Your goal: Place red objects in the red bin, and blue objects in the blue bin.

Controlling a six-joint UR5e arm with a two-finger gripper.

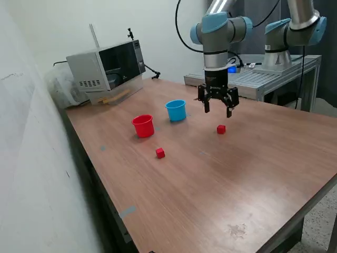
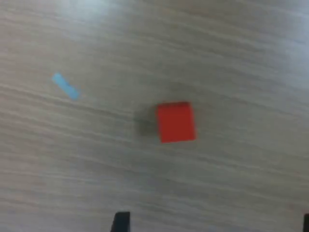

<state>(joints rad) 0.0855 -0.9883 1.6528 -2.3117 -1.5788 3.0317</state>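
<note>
Two small red cubes lie on the wooden table: one (image 1: 221, 129) just below my gripper, the other (image 1: 160, 153) nearer the table's front, toward the exterior view's left. The red cup (image 1: 143, 126) and the light blue cup (image 1: 176, 110) stand upright side by side further back. My gripper (image 1: 217, 109) hangs open above the table, empty, a little above and behind the first cube. In the wrist view that red cube (image 2: 175, 122) sits on the wood ahead of the dark fingertips (image 2: 120, 222). No blue cubes show.
A microwave (image 1: 108, 70) stands at the table's back corner on the exterior view's left. A second robot arm base and a metal bench (image 1: 274, 71) are behind the table. A small strip of blue tape (image 2: 65, 86) is stuck to the wood near the cube.
</note>
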